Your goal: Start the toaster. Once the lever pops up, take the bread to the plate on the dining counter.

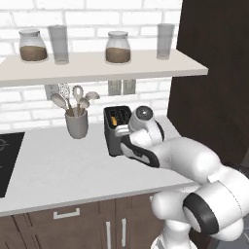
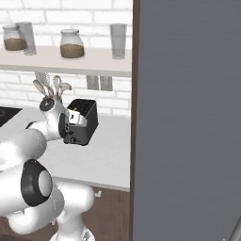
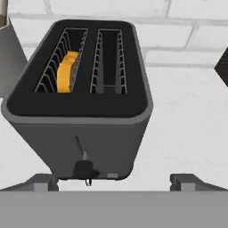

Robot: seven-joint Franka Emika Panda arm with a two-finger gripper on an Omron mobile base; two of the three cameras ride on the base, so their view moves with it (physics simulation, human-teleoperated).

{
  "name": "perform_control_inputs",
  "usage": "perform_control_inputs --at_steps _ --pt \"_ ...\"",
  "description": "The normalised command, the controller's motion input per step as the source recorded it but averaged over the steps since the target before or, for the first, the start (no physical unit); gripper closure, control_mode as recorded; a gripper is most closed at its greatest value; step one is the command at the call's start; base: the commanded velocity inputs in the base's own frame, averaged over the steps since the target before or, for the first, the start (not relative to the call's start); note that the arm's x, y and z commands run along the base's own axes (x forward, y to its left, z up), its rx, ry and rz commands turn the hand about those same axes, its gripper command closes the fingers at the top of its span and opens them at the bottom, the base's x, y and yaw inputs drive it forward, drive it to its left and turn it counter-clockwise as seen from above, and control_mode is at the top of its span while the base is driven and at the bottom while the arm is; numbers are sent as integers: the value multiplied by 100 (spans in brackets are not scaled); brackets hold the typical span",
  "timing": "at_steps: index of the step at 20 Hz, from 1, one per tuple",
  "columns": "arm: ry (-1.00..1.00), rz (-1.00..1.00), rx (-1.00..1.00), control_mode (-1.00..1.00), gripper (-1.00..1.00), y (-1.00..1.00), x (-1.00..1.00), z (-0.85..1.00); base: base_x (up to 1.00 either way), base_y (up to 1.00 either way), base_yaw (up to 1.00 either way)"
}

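Tool point(image 3: 113, 180) spread before toaster point(image 3: 80, 116); utensil cup point(image 1: 77, 124) stands beside it.

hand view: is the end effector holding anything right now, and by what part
Nothing is held. The end effector is open in front of the toaster, fingertips apart; the bread sits in a slot.

The white table point(image 1: 58, 170) lies bare in front of and to the left of the toaster point(image 1: 115, 130); a grey utensil cup point(image 1: 77, 122) stands apart on its left, and a shelf point(image 1: 97, 68) of jars overhangs it, capping the room above. A tall dark cabinet wall point(image 1: 214, 82) closes the right side; the pincer point(image 3: 113, 182), spread wide, sits just before the toaster's front.
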Motion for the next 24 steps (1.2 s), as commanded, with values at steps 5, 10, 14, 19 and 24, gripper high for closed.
perform_control_inputs --at_steps 5,10,14,19,24 --pt "-9 0 0 -100 -100 10 -42 71 0 0 0" --pt "-3 0 0 -100 -100 41 -8 54 0 0 0" --pt "0 0 0 -100 -100 40 0 22 0 0 0" --pt "-4 -1 2 -100 -100 28 13 4 0 0 0" --pt "-14 -3 1 -100 -100 5 7 -8 0 0 0"
